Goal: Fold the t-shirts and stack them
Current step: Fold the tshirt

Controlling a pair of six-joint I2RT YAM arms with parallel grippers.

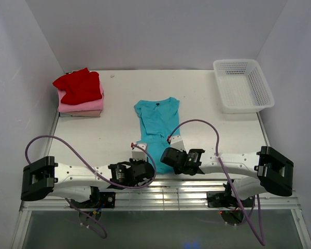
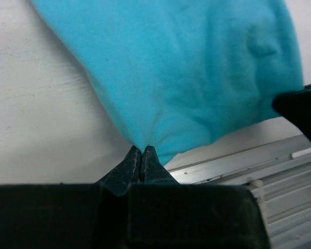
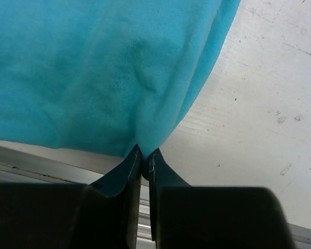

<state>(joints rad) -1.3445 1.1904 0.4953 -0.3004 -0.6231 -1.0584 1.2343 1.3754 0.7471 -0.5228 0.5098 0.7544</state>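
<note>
A teal t-shirt (image 1: 157, 122) lies lengthwise in the middle of the table, folded narrow, collar toward the back. Its near hem reaches the table's front edge. My left gripper (image 1: 141, 151) is shut on the hem's left corner; in the left wrist view the teal cloth (image 2: 197, 72) bunches into the closed fingertips (image 2: 141, 151). My right gripper (image 1: 174, 143) is shut on the hem's right corner, where the cloth (image 3: 93, 72) is pinched between the fingers (image 3: 146, 153). At the back left sits a stack of folded t-shirts (image 1: 80, 96): red on top, pink below, beige at the bottom.
A white mesh basket (image 1: 243, 85) stands at the back right corner. White walls close in the table on the left, back and right. A metal rail (image 1: 160, 193) runs along the front edge by the arm bases.
</note>
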